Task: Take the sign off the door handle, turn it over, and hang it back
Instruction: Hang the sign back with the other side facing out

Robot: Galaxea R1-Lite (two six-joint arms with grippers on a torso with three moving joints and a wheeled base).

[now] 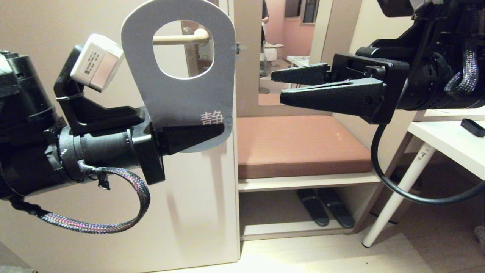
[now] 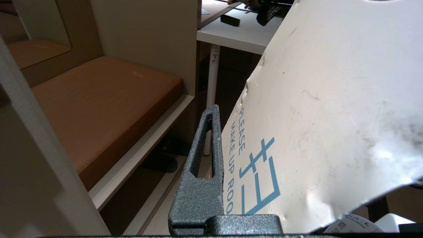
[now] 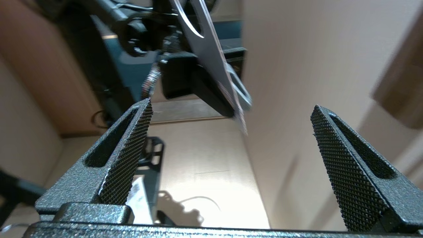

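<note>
Left pincer [image 1: 197,138] clamped on the sign [image 1: 182,91]; right pincer [image 1: 280,85] wide, empty.

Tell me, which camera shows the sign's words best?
The left wrist view: the sign fills its right half, with "PLEASE MAKE UP ROOM" readable. The head view shows its blue side and hole; the right wrist view only its thin edge.

The sign [image 2: 330,99] reads "PLEASE MAKE UP ROO…" on its white side, "静" on the other.

A brown-cushioned bench [image 1: 303,144] (slippers [image 1: 326,206] beneath) stands beside a white table [image 1: 447,140].
</note>
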